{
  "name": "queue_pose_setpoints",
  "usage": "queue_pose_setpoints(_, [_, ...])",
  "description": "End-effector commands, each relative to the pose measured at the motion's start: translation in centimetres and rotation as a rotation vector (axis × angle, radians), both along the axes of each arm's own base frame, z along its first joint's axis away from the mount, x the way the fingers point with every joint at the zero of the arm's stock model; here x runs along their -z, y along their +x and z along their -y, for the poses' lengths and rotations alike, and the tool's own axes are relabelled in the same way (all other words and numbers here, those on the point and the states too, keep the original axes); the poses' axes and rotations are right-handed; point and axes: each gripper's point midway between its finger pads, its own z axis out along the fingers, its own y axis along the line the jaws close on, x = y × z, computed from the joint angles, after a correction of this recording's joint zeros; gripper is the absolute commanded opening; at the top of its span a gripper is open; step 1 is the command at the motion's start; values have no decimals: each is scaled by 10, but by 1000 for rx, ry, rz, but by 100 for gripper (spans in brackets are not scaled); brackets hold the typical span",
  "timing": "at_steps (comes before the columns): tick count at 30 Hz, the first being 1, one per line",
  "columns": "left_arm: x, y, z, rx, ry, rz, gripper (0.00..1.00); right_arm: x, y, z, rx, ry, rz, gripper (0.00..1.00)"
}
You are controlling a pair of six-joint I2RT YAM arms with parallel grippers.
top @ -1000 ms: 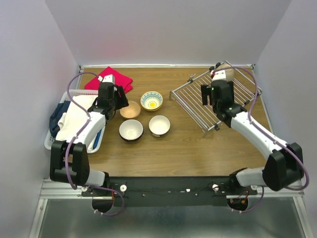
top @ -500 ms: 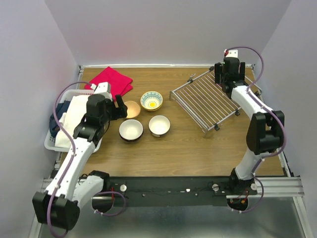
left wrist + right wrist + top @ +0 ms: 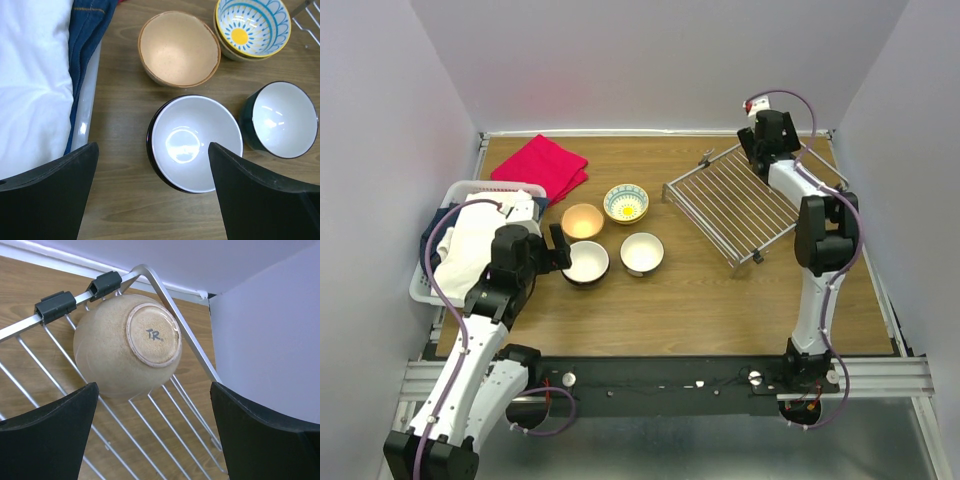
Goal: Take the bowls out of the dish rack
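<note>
My right gripper (image 3: 153, 387), jaws spread, hangs over a tan bowl (image 3: 115, 350) — upside down in a corner of the dish rack (image 3: 167, 297). My left gripper (image 3: 152, 147), spread too, is above a white bowl (image 3: 192, 142).

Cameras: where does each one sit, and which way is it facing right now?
Top external: above and behind the bases, looking down on the table; left arm and right arm show.
Left wrist: looks straight down on four bowls beside the basket; its open fingers frame the bottom.
Right wrist: faces an upturned tan bowl in the rack corner; open fingers below.
Shared: top and left wrist, the four bowls and basket; top and right wrist, the rack.
</note>
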Motion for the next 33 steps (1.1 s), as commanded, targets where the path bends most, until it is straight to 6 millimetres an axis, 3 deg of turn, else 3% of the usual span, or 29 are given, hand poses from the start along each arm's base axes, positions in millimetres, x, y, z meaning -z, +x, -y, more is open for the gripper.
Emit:
queue_pose_setpoints(1, [6, 5, -2, -9, 18, 14, 99, 0, 24, -1, -61, -102, -7, 100])
queue_pose_setpoints(4, [8, 8, -5, -18, 38, 16, 99, 1, 28, 0, -54, -103, -2, 100])
queue_pose_setpoints(8, [7, 10, -8, -30, 49, 28, 99, -3, 22, -10, -43, 40, 20, 100])
queue_pose_setpoints(10, [7, 10, -8, -31, 50, 32, 99, -18, 17, -14, -8, 156, 79, 100])
queue_pose_setpoints(12, [7, 10, -8, -29, 53, 33, 99, -21, 11, -19, 29, 279, 118, 100])
queue_pose_setpoints(20, [6, 10, -7, -21, 51, 44, 99, -40, -1, 2, 213, 781, 253, 100])
queue_pose_setpoints(21, [5, 10, -7, -19, 51, 45, 99, -40, 0, -3, 242, 863, 265, 100])
queue_pose_setpoints(22, [6, 10, -7, -19, 51, 44, 99, -39, -1, 13, 284, 901, 279, 100])
queue_pose_setpoints(28, [6, 10, -7, -16, 53, 45, 99, -20, -5, 38, 457, 1123, 295, 100])
queue_pose_setpoints(33, [5, 10, -9, -25, 58, 51, 99, -3, -3, 46, 489, 1286, 293, 100])
